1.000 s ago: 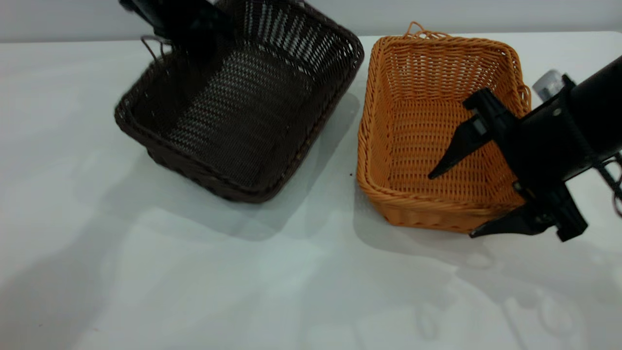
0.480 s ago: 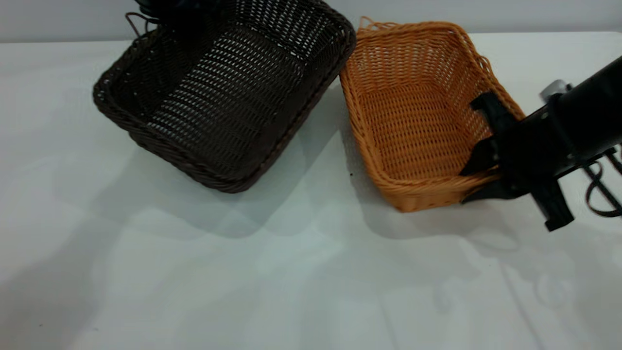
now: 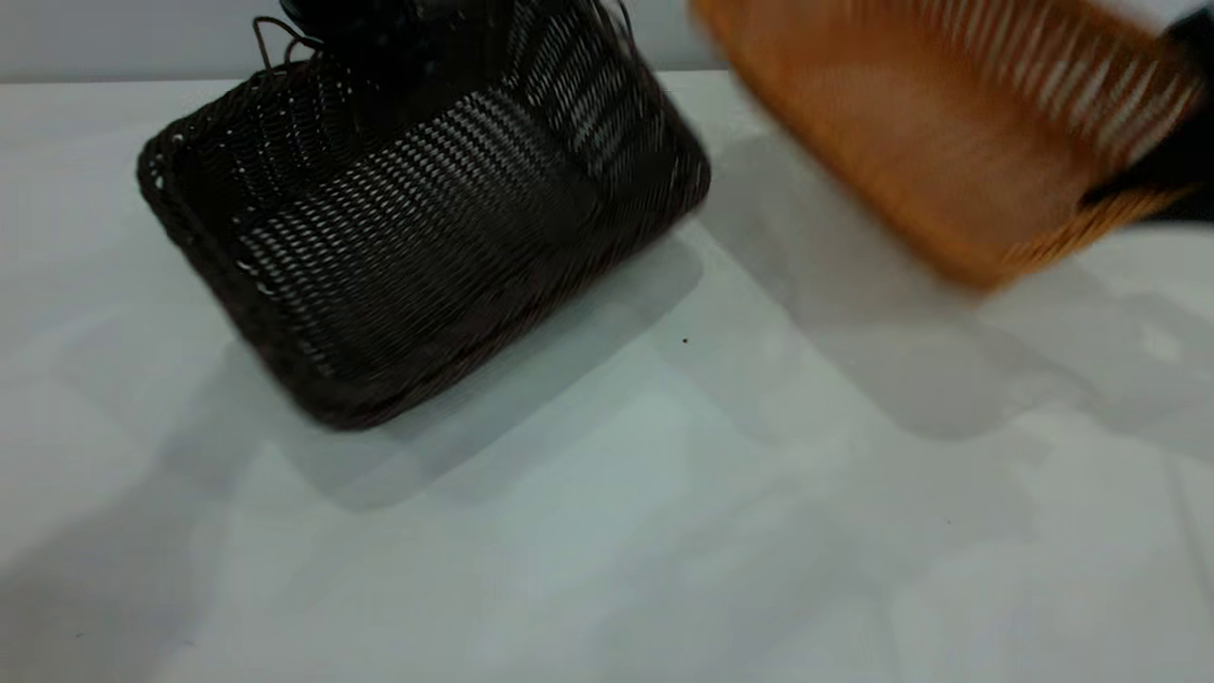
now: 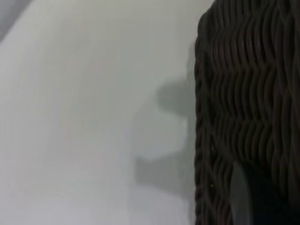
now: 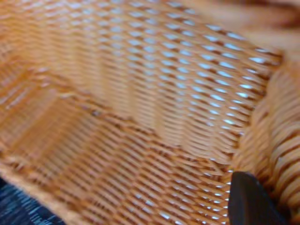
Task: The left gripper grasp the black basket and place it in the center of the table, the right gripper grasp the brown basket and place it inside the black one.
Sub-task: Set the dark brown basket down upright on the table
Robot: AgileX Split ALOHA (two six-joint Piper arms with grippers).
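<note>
Both baskets were off their flat resting poses at this moment, each gripped at a rim so that an arm could carry it. The black basket (image 3: 417, 247) hung at about ten o'clock just above the table (image 3: 607, 531), tilted with its near corner low and its far rim raised toward the left gripper (image 3: 365, 24), a dark mass at its far edge. That hold at the rim looked chosen to drag or lift the basket toward the middle without reaching under it; whether the fingers were pinched on the weave could not be told, though the left wrist view showed the wicker wall (image 4: 248, 108) right against a dark finger (image 4: 241, 197). The brown basket (image 3: 948, 133) hung clear of the table at about two o'clock, steeply tipped, its shadow lying apart from it below. The right gripper (image 3: 1171, 161) held it at its right rim, and in the right wrist view one finger (image 5: 251, 201) lay inside the basket against the wall (image 5: 187, 93), so the fingers appeared clamped on that wall. Lifting the brown basket high probably served to clear the black basket's rim before lowering it inside, a step not yet possible while the black basket remained off centre.
</note>
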